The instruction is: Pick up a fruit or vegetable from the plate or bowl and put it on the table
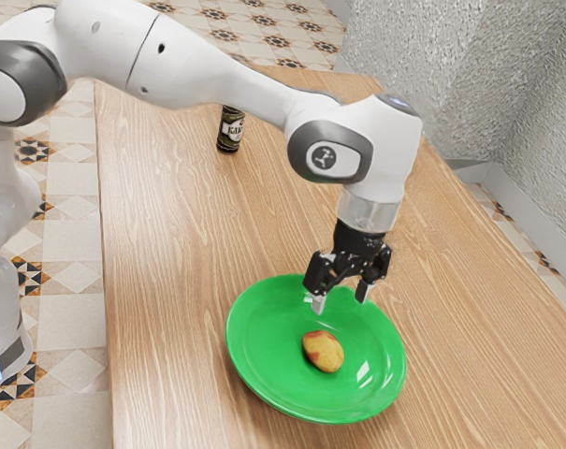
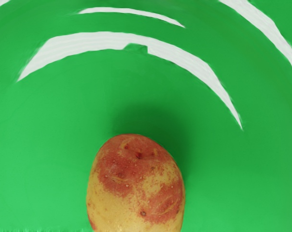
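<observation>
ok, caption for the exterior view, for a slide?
Open gripper over a green dish holding a potato; dark bottle farther along the table.

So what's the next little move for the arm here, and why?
I'd probably ease the gripper down over the potato, still unclosed: its fingers stand apart above the green plate, and the potato lies there ungripped, below them.

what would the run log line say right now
pincer: open, above green dish | potato: in dish, ungripped | dark bottle: on table | transfer: not done
</observation>
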Tool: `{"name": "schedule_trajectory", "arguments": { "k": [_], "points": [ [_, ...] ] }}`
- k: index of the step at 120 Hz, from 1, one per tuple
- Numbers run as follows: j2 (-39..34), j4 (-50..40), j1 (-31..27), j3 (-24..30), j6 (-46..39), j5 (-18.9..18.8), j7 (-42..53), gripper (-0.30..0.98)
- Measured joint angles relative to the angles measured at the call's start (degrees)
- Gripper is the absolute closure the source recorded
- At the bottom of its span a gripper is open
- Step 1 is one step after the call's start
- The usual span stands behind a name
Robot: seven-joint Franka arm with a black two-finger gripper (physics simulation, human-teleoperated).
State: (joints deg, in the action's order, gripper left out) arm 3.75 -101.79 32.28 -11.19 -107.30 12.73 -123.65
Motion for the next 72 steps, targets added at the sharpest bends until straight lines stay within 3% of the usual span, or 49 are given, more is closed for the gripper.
{"name": "schedule_trajectory", "arguments": {
  "k": [31,72],
  "points": [
    [-3.3,-6.5,0.7,3.0,-3.6,-0.1,-4.6,0.0],
    [-2.4,-7.5,3.8,4.0,-5.9,-1.6,-7.1,0.0]
  ]
}}
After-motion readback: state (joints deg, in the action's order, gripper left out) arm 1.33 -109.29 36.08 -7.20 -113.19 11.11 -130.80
